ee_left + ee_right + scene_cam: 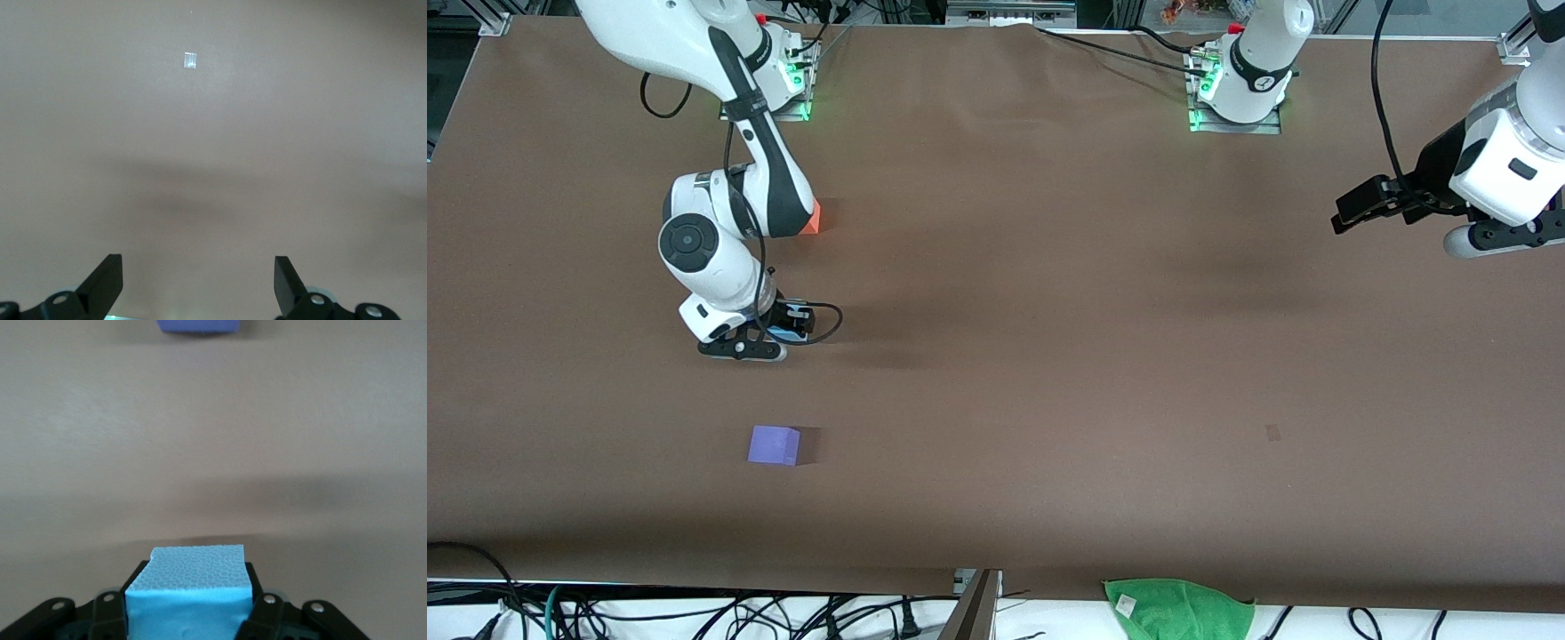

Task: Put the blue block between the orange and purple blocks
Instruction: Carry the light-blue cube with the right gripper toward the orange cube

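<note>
We see the blue block (190, 590) pinched between the right gripper's (758, 342) fingers, over the table (1049, 311) between the orange block (811, 220) and purple block (774, 444). The left gripper (198, 288) waits, fingers spread wide, holding nothing.

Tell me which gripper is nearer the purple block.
Right. The right gripper, shut on the blue block, is close to the purple block; the left gripper waits open at the left arm's end.

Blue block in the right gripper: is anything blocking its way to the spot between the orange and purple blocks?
Nothing visible. The right gripper holds the blue block; only bare table lies between the orange block and purple block.
</note>
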